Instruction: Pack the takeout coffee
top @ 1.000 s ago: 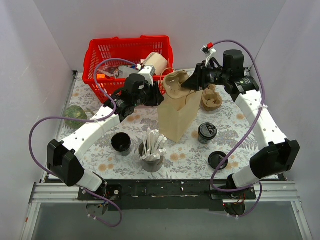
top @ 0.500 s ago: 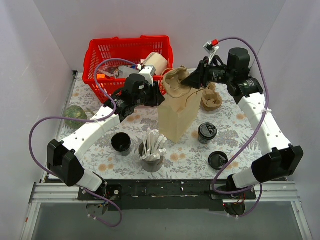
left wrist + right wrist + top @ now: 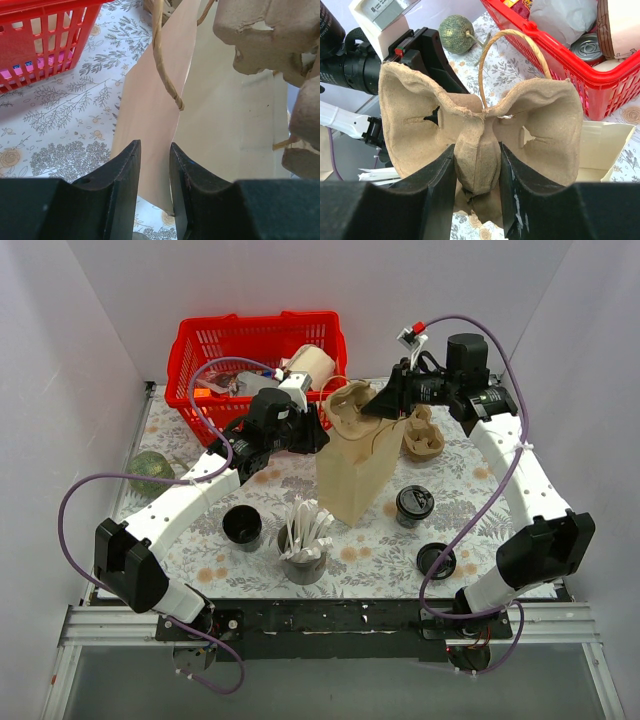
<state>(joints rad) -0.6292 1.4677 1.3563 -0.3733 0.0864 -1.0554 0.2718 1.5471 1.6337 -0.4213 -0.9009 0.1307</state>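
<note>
Coffee for takeout sits in a small dark cup with a round black lid on top. It is a bit right of the middle of the top view, on the flowery bench. The cup stands straight up. Its long side runs up and down and its lid faces the ceiling. Nothing touches it.

Just to its left stands a tall brown paper bag with its mouth open at the top. The left fingers are part open around the bag's thin side wall, one finger on each side of the paper. A twisted paper handle hangs by the bag's edge.

Over the bag's mouth is a brown cardboard cup tray. The right fingers squeeze the hump in the middle of the tray, and its two cup holes spread out to both sides.

A second brown tray lies on the bench above the coffee in the top view. Below and a bit right of the coffee lies a flat loose black lid.

The bag stands between the coffee and the left arm. Left of the bag are a grey pot of white sticks and an open black cup. A red basket full of things fills the upper left, and a green ball rests at the far left edge.
</note>
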